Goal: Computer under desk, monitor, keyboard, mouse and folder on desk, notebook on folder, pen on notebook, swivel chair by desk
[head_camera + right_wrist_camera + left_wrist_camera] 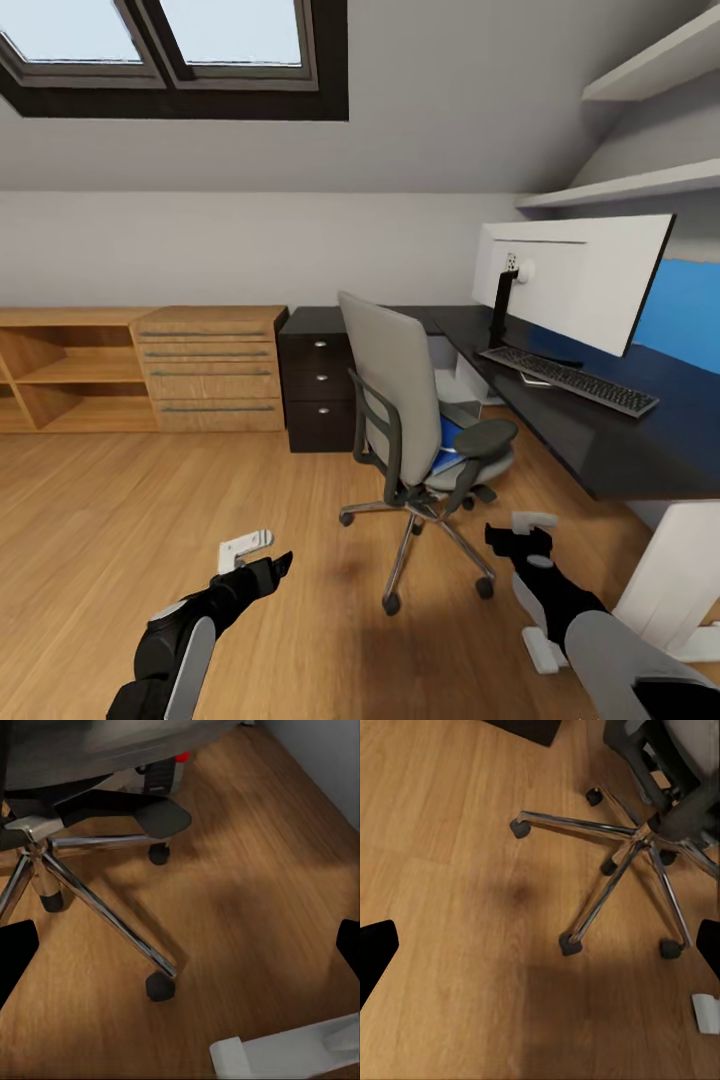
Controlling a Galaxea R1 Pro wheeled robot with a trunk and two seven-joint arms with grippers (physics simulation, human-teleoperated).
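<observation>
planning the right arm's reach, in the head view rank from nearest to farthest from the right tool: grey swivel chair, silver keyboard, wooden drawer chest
From the right tool:
1. Grey-upholstered swivel chair, just ahead and to its left on the wood floor.
2. Slim silver-grey keyboard with dark keys, further ahead on the black desk, under the monitor.
3. Light wooden drawer chest, far left against the back wall.
</observation>
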